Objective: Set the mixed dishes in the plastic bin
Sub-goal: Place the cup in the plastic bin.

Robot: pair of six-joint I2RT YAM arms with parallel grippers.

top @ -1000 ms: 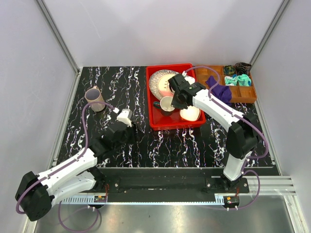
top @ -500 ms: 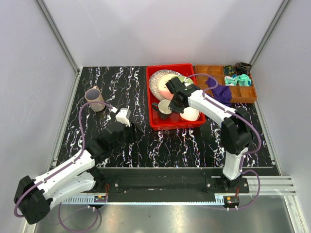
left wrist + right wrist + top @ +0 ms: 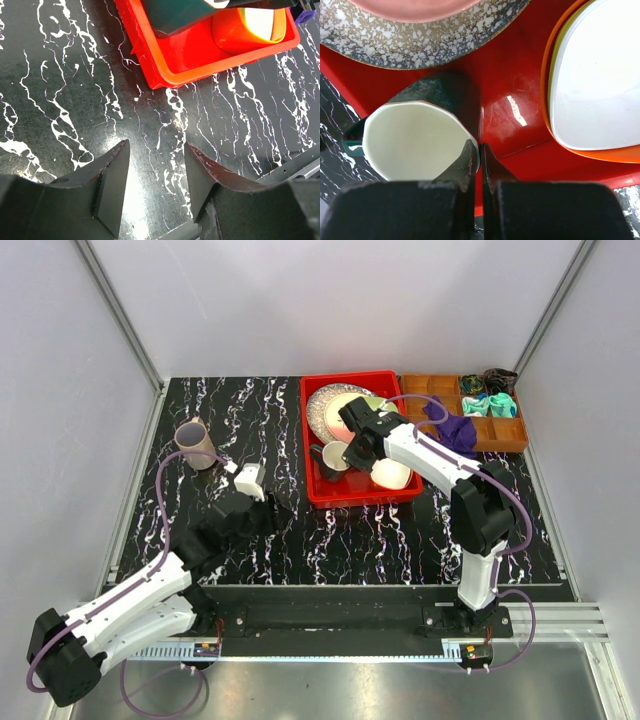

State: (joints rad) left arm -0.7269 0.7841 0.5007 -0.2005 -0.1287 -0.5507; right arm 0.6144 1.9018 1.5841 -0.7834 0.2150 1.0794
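Note:
The red plastic bin (image 3: 310, 440) holds a speckled grey plate (image 3: 328, 412) with a pink plate (image 3: 415, 7) on it, an orange-white bowl (image 3: 392, 475) and a dark green mug (image 3: 330, 458). My right gripper (image 3: 350, 450) is shut on the mug's rim (image 3: 415, 142), one finger inside its white interior and one outside. The mug hangs low over the bin floor (image 3: 515, 90), beside the bowl (image 3: 600, 75). A mauve cup (image 3: 192, 440) stands on the table at far left. My left gripper (image 3: 155, 175) is open and holds nothing, above the table near the bin's front left corner (image 3: 165, 75).
A brown compartmented tray (image 3: 500, 430) sits right of the bin, with a purple cloth (image 3: 455, 430) and a teal cloth (image 3: 490, 405) in it. Grey walls enclose the black marbled table (image 3: 250, 420).
The right gripper has carried the mug a little to the left inside the bin. The left arm has shifted slightly.

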